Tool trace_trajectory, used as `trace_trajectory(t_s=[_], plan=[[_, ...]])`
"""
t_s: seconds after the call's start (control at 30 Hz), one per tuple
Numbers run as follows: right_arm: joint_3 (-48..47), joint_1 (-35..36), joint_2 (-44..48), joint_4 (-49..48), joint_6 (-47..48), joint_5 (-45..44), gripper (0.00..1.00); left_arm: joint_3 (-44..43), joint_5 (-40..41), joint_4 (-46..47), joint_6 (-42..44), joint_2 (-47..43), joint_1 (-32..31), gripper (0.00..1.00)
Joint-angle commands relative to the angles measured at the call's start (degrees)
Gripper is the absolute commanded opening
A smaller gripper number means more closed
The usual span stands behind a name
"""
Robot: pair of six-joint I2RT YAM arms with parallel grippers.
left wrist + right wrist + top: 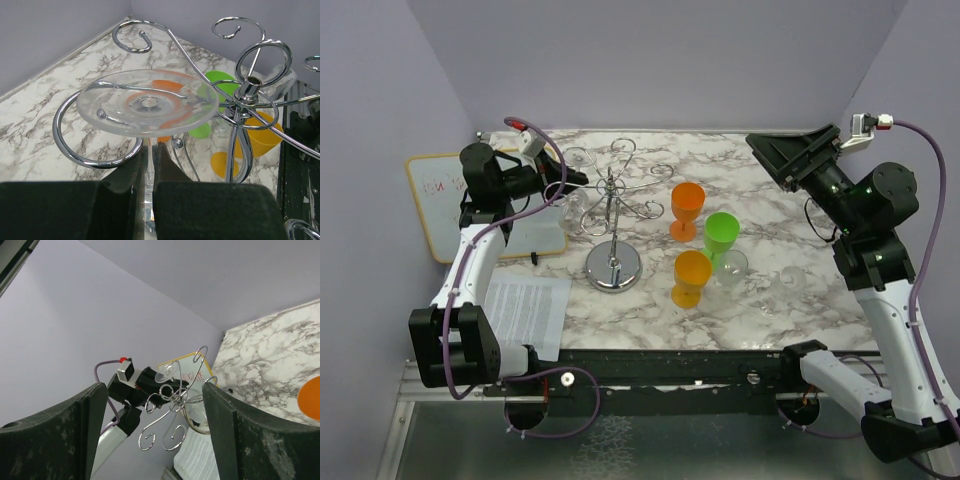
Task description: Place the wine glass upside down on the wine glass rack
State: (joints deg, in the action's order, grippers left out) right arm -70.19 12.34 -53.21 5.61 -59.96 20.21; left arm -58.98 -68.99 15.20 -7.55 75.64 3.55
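The white, grey-veined marble worktop spreads under both arms. On it stands the shiny chrome wire rack, with a round mirrored base, a thin post and curled arms. It is right at the left gripper and well apart from the right gripper. To the left of the left jaws, at the worktop's edge, lie a white board with a yellowish rim and a printed sheet of paper. Between the two pairs of jaws stand two orange plastic goblets, a green plastic goblet and, just beside the green one, a clear glass. The left jaws are closed on the stem of the clear wine glass, which is upside down with its round foot directly above them. The foot sits just over one curled arm of the rack, with the stem at that curl's opening. I cannot tell whether glass and wire touch. The right jaws stand wide apart with nothing between them
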Motion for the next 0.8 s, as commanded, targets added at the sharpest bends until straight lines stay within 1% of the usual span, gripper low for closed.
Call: trace_trajectory(t_s=[0.0, 0.13, 0.3, 0.5, 0.57, 0.77], plan=[[0.8, 0.2, 0.7, -1.3, -0.1, -0.6, 0.81, 1.4, 5.3, 4.0, -1.3, -0.6, -0.4, 0.0], [0.3, 0.2, -0.5, -0.3, 0.4, 2.1, 0.81, 3.8, 5.6, 10.1, -4.6, -1.3, -0.3, 0.0], [1.7, 0.2, -2.6, 1.1, 1.2, 8.8, 0.82, 9.4, 6.7, 21.8, -8.1, -2.8, -0.6, 0.0], [7.1, 1.5, -3.6, -3.1, -0.3, 15.1, 0.83, 10.4, 7.8, 24.4, -10.4, -0.6, -1.7, 0.0], [7.5, 3.3, -4.2, -3.2, 0.2, 15.2, 0.83, 11.5, 7.2, 26.6, -9.2, -0.2, -2.3, 0.0], [8.1, 9.1, -6.7, -4.7, 0.5, 13.4, 0.84, 13.8, 10.1, 29.7, -8.7, -0.1, -2.6, 0.0]])
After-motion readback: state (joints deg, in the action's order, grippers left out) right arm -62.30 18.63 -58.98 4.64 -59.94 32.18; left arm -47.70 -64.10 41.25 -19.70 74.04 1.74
